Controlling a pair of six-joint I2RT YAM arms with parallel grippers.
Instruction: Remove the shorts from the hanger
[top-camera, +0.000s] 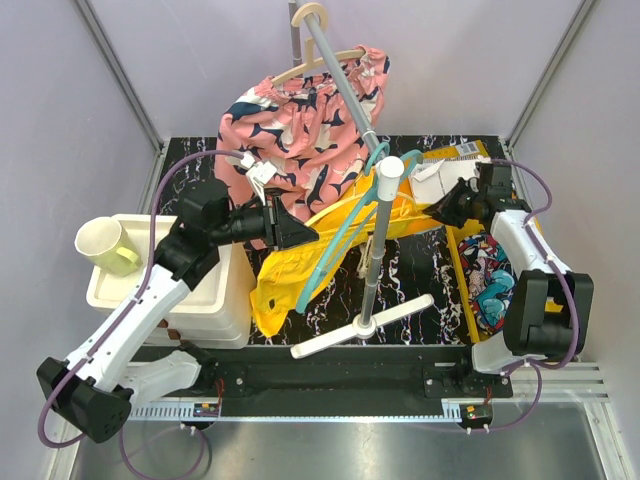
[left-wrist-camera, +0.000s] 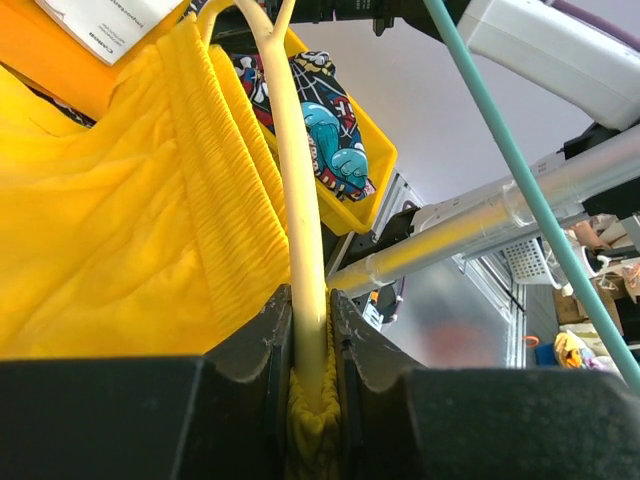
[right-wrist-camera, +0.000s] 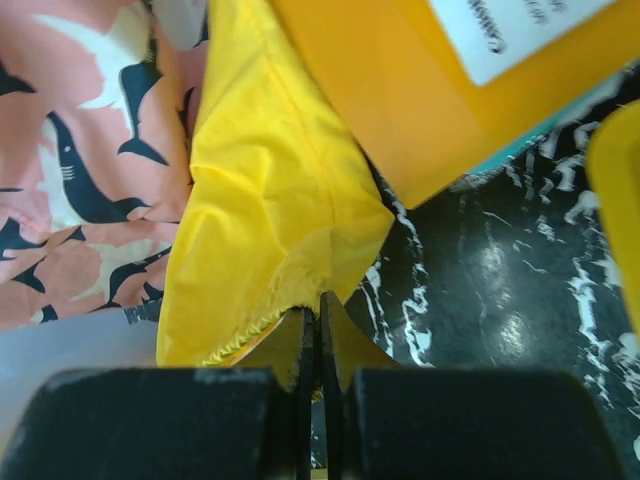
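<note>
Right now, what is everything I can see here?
yellow shorts: one, bright yellow, centre
pink shorts: one, shark print, hanging at back
comic shorts: one, multicolour, in the bin
bin: one, yellow, right
cream hanger: one, inside yellow shorts
beige hanger: one, holding pink shorts
teal hanger: one, centre
rack: one, grey pole, white foot, centre
tubs: stacked, white, left
mug: one, pale yellow, on tubs
table: one, black marble
left claw: one, black, shut on cream hanger and yellow waistband
right claw: one, black, shut on yellow shorts' waistband
</note>
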